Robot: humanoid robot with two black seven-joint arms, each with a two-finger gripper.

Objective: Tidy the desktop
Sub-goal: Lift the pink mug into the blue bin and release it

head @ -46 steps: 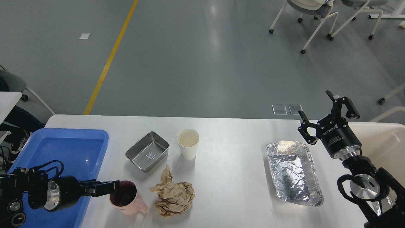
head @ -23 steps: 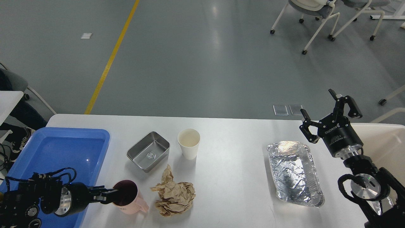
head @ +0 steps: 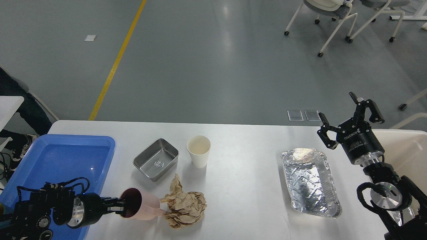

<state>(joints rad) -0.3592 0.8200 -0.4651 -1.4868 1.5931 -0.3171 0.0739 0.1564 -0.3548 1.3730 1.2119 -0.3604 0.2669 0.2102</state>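
Observation:
The white desktop [head: 240,160] holds a pink cup [head: 145,209], a crumpled brown paper [head: 185,208], a small steel tray [head: 155,159], a white paper cup [head: 198,150] and a foil tray [head: 310,181]. My left gripper [head: 117,206] comes in low from the left and is shut on the rim of the pink cup. The cup is tipped over to the right, and its base touches the crumpled paper. My right gripper [head: 345,111] is open and empty, raised above the desktop's far right edge, beyond the foil tray.
A blue plastic tray [head: 60,156] sits at the desktop's left end, under my left arm. A cream bin [head: 407,150] stands at the right, behind my right arm. Chairs stand on the grey floor far back right.
My left gripper has dropped lower and taken the pink cup's rim. The cup has tipped from upright over to the right, against the paper. My right gripper drifted slightly right.

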